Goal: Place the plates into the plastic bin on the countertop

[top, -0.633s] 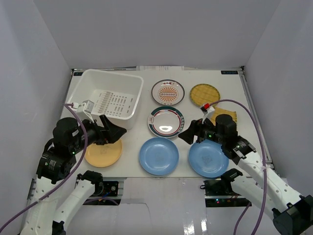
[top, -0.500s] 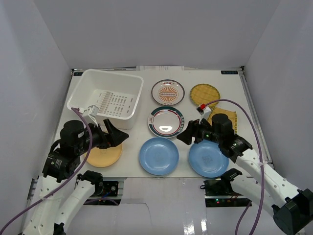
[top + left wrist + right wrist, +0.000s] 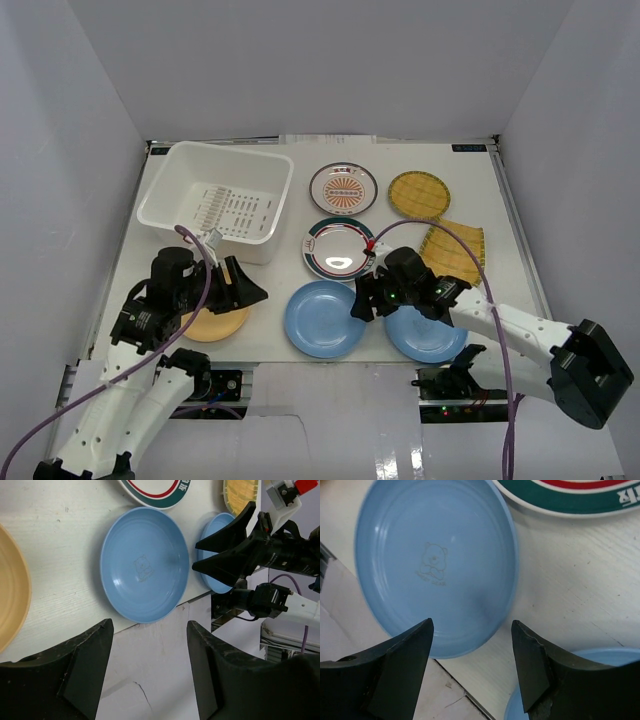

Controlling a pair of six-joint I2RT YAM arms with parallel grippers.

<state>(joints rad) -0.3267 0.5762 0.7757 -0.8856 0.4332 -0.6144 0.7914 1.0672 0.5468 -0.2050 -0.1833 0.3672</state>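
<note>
The white plastic bin [image 3: 160, 196] stands at the back left of the countertop [image 3: 500, 205], with no plates in it. Seven plates lie outside it: sunburst [image 3: 343, 188], two yellow woven [image 3: 418, 193] [image 3: 455, 250], green-red rimmed [image 3: 338, 248], two blue [image 3: 323, 320] [image 3: 432, 338], yellow-orange [image 3: 212, 322]. My left gripper [image 3: 258, 292] is open and empty beside the yellow-orange plate's right edge; its wrist view shows the left blue plate [image 3: 144, 570]. My right gripper [image 3: 358, 300] is open and empty over the gap between the blue plates, its jaws [image 3: 472, 625] straddling the left blue plate's [image 3: 435, 565] edge.
Grey walls enclose the countertop on three sides. The table's front edge runs just below the blue plates [image 3: 465, 700]. The green-red plate [image 3: 570, 500] lies just beyond the right gripper. The bin's long side [image 3: 235, 238] is close behind the left arm.
My right gripper came down and a little left, to the left blue plate's right edge. My left arm came lower and a little right, gripper staying open.
</note>
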